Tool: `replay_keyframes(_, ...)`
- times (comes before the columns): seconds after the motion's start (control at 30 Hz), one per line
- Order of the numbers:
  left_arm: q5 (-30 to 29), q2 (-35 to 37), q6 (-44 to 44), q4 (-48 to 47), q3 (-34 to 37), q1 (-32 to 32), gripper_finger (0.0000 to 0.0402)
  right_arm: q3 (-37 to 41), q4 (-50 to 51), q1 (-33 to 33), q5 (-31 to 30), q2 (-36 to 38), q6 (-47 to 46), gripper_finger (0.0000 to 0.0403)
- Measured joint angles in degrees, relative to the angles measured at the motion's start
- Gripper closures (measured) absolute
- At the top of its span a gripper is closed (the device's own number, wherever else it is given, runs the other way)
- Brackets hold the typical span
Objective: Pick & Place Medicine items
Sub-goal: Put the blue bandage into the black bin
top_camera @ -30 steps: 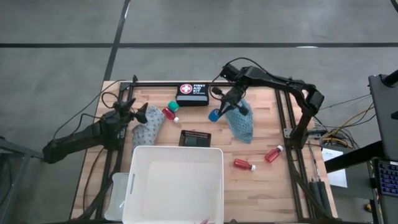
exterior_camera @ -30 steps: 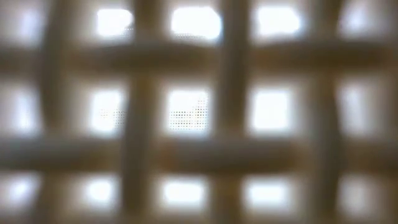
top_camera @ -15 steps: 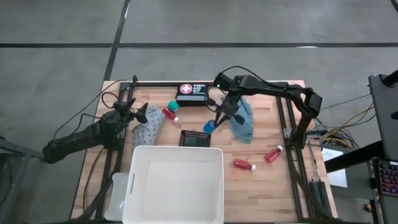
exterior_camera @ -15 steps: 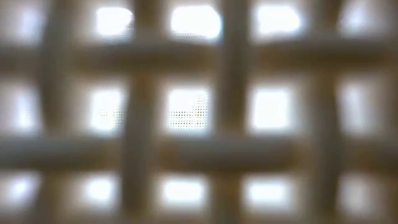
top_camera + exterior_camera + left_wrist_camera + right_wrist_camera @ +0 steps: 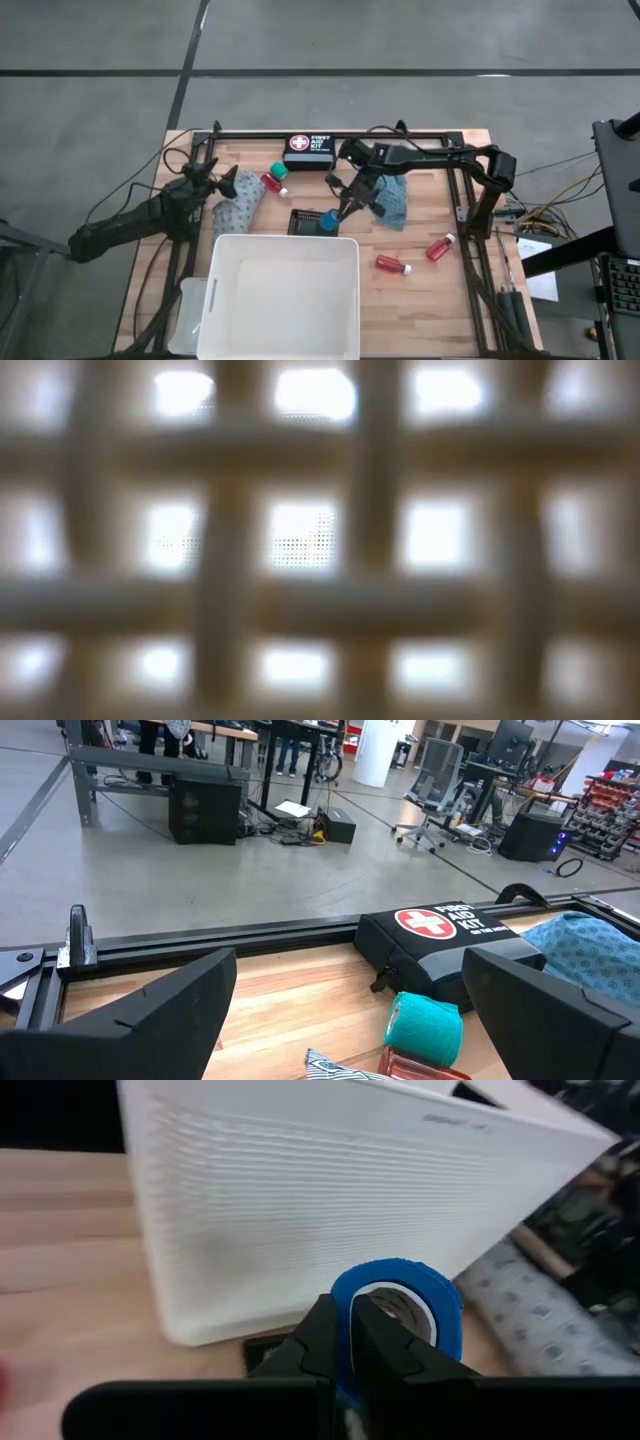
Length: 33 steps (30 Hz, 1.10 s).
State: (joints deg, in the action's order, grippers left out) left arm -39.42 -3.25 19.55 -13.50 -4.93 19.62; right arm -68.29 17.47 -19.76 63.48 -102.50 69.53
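Above the black mesh tray, just short of the white tub, right tool is clamped on a blue roll. Advice: lower it into the mesh tray before releasing. Tub looks empty. Left tool, fingers apart, waits near the grey cloth on the counter.

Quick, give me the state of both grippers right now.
Left gripper: open, holding nothing.
Right gripper: fingers shut on the blue roll, above the black mesh tray.
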Motion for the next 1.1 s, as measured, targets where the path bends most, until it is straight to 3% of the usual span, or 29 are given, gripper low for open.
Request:
replay_keyframes(0.17,0.0,0.0,0.0,0.0,-0.02,0.0,0.0009,6.39,-19.27,0.85,-0.62,0.0,-12.08,0.039)
replay_keyframes(0.27,0.0,0.01,0.01,-0.01,-0.01,0.02,0.0009,9.54,-24.57,0.91,-1.62,0.0,-15.71,0.039)
replay_keyframes(0.6,0.0,0.0,0.0,0.0,-0.01,0.0,0.0009,12.91,-25.65,1.55,-10.92,0.0,-15.64,0.039)
replay_keyframes(1.1,-0.04,-0.71,0.02,0.0,-0.01,0.02,0.0009,5.87,-24.84,2.27,-11.03,-8.68,-19.72,0.039)
